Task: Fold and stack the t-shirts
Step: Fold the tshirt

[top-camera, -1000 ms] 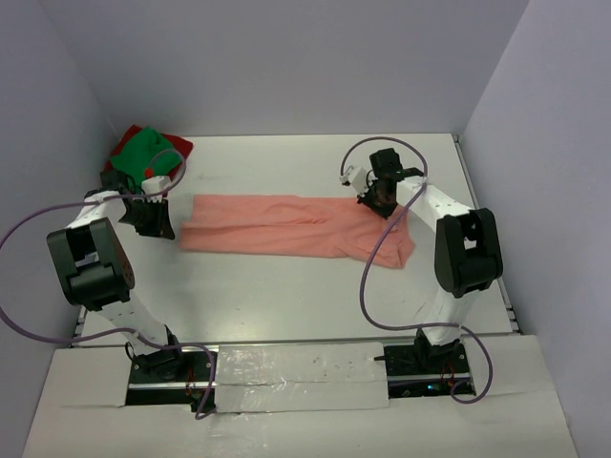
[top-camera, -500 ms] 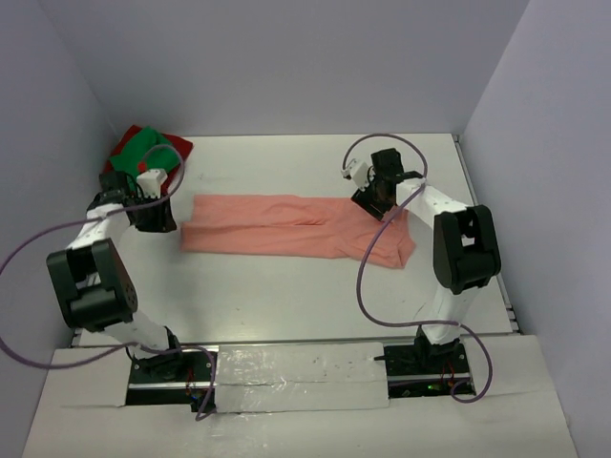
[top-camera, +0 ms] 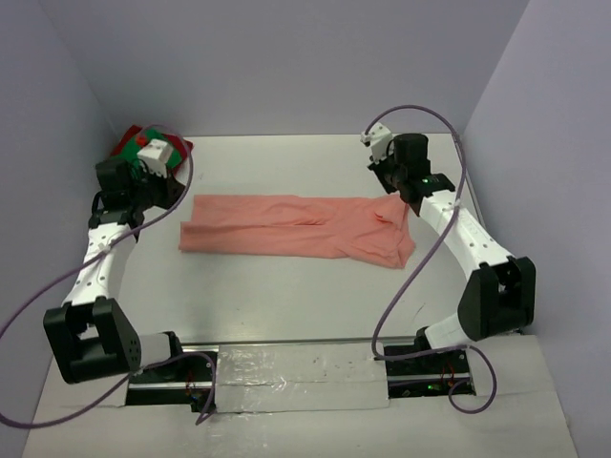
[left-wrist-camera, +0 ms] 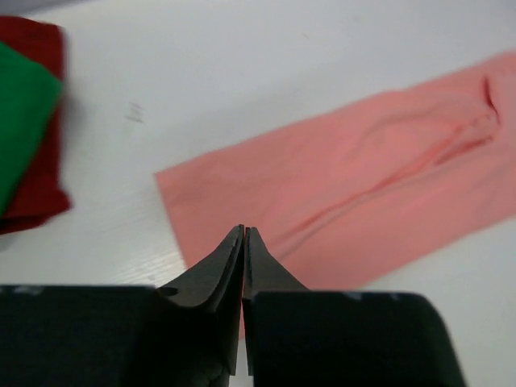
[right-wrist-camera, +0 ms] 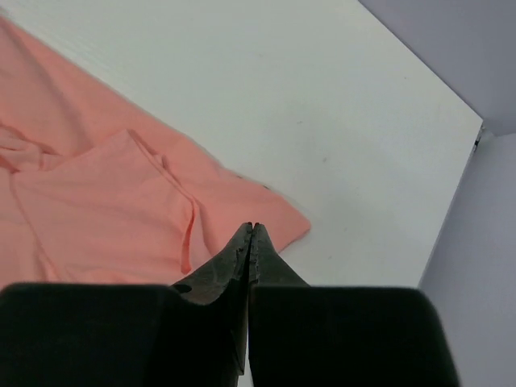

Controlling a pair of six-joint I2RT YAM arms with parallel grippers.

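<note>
While the salmon-pink t-shirt (top-camera: 286, 226) is lying flat across the table (top-camera: 286, 296), the left gripper (left-wrist-camera: 243, 234) is hovering closed at its 9 o'clock end and the right gripper (right-wrist-camera: 251, 228) closed at its 3 o'clock end; the green t-shirt (left-wrist-camera: 20, 121) is resting on the dark red t-shirt (left-wrist-camera: 36, 201) at 10 o'clock.

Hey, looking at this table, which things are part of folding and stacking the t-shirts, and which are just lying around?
Part of the job:
- salmon-pink t-shirt, lying across the table
- green t-shirt, on top of the dark red t-shirt in the far left corner

Just there:
- purple cables
- taped strip along the near edge
</note>
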